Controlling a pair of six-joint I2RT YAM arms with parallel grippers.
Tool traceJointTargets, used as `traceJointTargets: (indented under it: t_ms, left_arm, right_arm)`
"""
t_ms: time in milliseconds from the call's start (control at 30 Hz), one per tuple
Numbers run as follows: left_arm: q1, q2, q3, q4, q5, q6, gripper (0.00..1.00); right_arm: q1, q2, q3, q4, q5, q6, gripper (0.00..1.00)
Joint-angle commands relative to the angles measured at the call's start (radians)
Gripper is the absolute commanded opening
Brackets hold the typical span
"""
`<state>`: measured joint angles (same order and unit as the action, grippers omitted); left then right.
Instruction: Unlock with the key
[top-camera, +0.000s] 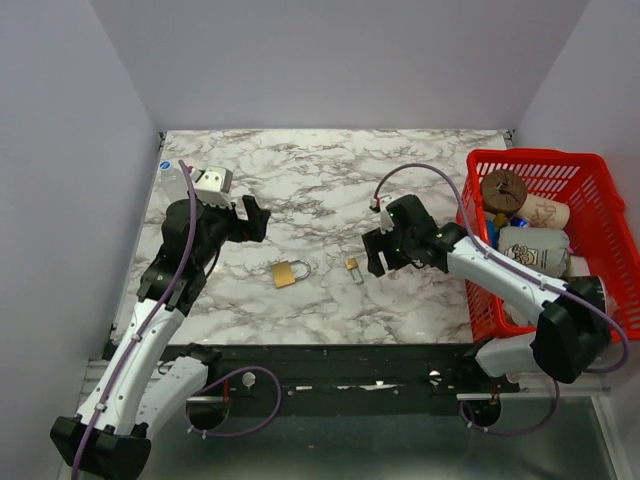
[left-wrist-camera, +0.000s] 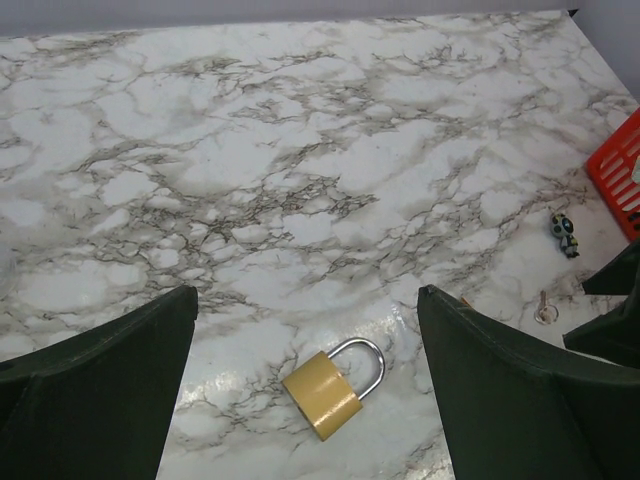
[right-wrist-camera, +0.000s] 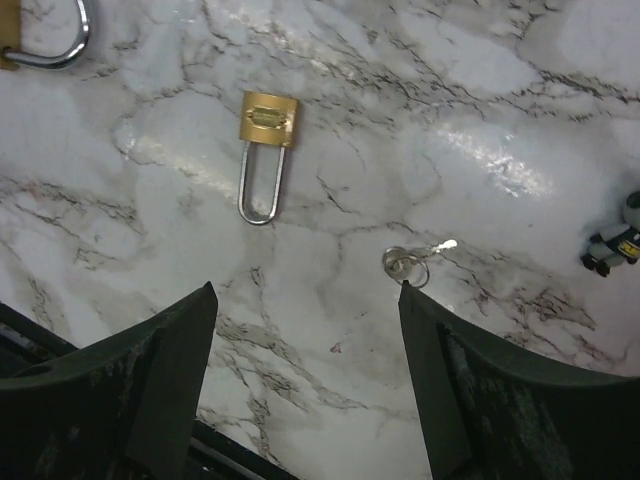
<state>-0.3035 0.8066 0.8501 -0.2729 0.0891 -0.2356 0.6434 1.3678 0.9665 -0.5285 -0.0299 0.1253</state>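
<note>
A large brass padlock with its shackle shut lies flat on the marble table. It shows between my left fingers in the left wrist view. A smaller brass padlock lies to its right and shows in the right wrist view. A small silver key on a ring lies just past my right fingertip, also in the left wrist view. My left gripper is open and empty above and behind the large padlock. My right gripper is open and empty beside the key.
A red basket with a bottle, a cup and other items stands at the right edge. A small toy figure lies on the table near the right gripper, also in the left wrist view.
</note>
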Motion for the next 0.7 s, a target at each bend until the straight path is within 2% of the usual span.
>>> traceJointTargets:
  t_ms: [0, 233, 467, 667]
  left_arm:
    - [-0.003, -0.044, -0.013, 0.017, 0.015, -0.004, 0.99]
    - [-0.003, -0.044, -0.009, 0.005, 0.000, -0.007, 0.99]
    - [-0.003, -0.024, -0.005, 0.003, 0.020, -0.019, 0.99]
    - [-0.006, -0.018, -0.006, 0.001, 0.028, -0.022, 0.99]
  right_arm:
    - [-0.086, -0.024, -0.032, -0.045, -0.050, 0.100, 0.79]
    - [-0.186, 0.043, -0.049, -0.047, -0.025, 0.116, 0.70]
    - [-0.188, 0.094, -0.055, -0.013, -0.048, 0.168, 0.63]
    - [-0.188, 0.134, -0.075, -0.004, -0.004, 0.155, 0.62]
